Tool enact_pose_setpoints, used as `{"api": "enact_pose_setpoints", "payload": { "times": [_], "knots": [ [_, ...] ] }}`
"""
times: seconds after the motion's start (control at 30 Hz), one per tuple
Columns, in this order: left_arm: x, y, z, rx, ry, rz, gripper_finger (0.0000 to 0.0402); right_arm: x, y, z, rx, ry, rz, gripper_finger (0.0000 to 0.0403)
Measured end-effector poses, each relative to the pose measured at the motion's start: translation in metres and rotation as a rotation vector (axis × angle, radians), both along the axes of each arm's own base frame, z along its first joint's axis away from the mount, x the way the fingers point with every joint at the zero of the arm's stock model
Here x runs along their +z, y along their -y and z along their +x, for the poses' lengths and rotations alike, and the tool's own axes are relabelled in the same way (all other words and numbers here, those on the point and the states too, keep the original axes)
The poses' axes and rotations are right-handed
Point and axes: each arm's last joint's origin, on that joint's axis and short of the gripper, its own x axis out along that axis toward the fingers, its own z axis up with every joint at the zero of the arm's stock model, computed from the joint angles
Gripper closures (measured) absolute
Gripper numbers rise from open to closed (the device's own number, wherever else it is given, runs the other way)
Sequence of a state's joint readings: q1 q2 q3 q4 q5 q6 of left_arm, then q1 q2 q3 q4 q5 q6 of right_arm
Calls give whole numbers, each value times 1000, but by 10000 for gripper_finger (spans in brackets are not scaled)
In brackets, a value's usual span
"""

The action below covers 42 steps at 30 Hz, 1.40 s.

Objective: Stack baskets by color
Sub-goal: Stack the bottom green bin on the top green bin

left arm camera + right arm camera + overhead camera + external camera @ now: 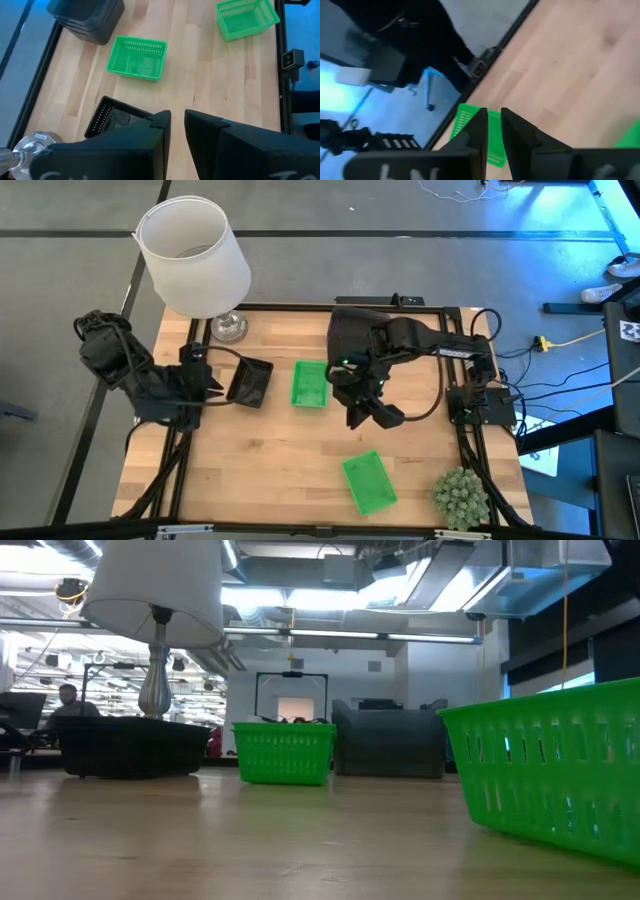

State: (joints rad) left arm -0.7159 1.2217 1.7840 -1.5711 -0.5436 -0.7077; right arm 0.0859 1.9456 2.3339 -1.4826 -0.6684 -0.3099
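A black basket (250,383) (116,120) rests on its base at the table's left. One green basket (310,383) (137,57) stands at mid-table and another green basket (368,482) (560,780) near the front edge. A smoky grey basket stack (85,17) (390,740) stands at the far side, partly under my right arm. My left gripper (212,385) (177,125) hovers by the black basket's left end, its fingers a narrow gap apart and empty. My right gripper (375,412) (493,125) hangs raised between the two green baskets, narrowly open and empty.
A lamp with a white shade (195,255) stands on a metal foot (228,327) at the far left corner. A round green plant ball (460,498) sits at the near right corner. Bare wood (270,470) lies at the near left. Cables run along the right edge.
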Motion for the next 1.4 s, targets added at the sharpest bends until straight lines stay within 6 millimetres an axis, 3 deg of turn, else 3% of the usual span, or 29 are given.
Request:
{"api": "enact_pose_setpoints", "payload": {
  "times": [0.37, 0.53, 0.73, 0.97, 1.2, 1.4],
  "knots": [
    [1, 1, -1, 12, 31, 29, 355, -58, 3, 7, -42, -214, 74, 350],
    [1, 1, -1, 18, 36, 33, 355, -60, 4, -16, -54, -176, 145, 350],
    [1, 1, -1, 26, 43, 41, 355, -46, 12, -53, -165, 26, 153, 350],
    [2, 0, -1, 55, 68, 59, 355, -59, 15, -90, -246, 91, 144, 350],
    [2, -1, -1, 80, 92, 82, 355, -85, 16, -101, -305, -36, 161, 350],
    [3, -2, 0, 118, 123, 101, 355, -106, 14, -103, -224, -30, 99, 350]
  ]
}}
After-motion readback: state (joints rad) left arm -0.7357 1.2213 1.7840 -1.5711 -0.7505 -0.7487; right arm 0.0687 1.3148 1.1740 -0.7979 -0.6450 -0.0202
